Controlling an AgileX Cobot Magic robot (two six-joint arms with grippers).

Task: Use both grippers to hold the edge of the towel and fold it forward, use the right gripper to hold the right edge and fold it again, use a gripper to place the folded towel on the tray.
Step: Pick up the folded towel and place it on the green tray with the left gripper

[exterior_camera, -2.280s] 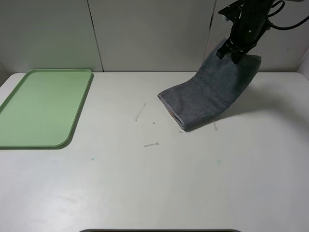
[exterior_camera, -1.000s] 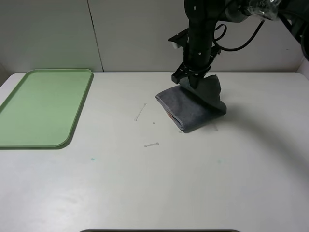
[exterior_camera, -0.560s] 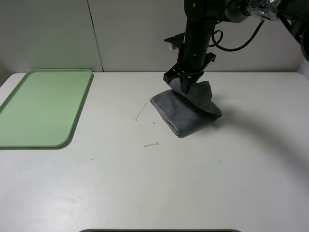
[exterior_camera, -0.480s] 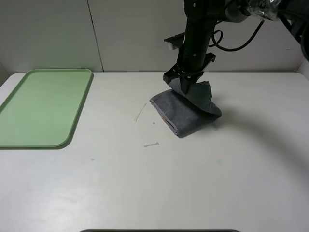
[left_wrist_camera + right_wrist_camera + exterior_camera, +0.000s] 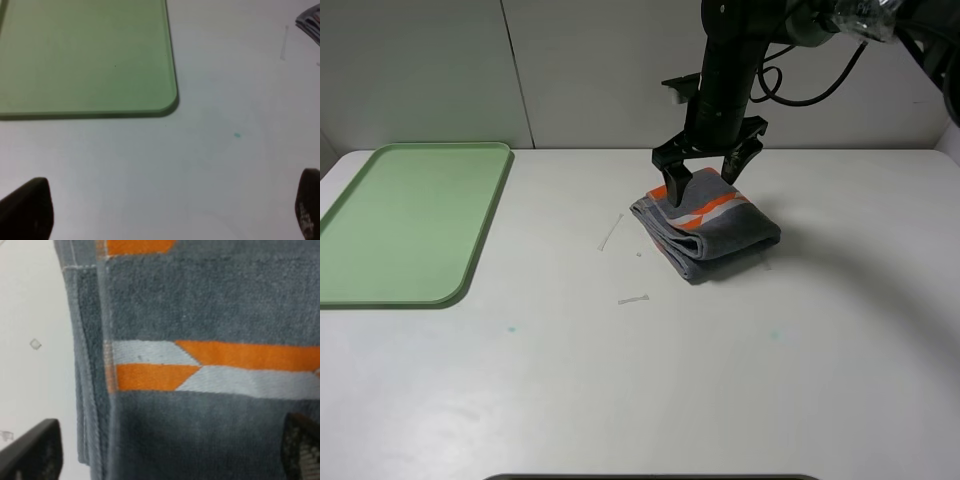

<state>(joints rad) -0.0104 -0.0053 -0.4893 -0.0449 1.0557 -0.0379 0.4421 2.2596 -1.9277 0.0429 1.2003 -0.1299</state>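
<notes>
One folded towel (image 5: 732,236) lying askew, orange band (image 5: 698,218) upward.

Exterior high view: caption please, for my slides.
Right pincer open over the folded towel; green tray lies apart.

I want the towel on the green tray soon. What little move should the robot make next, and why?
Probably lower the right gripper and close it on the towel: its jaws stand open just above the folded towel, which lies on the table far from the tray.
</notes>
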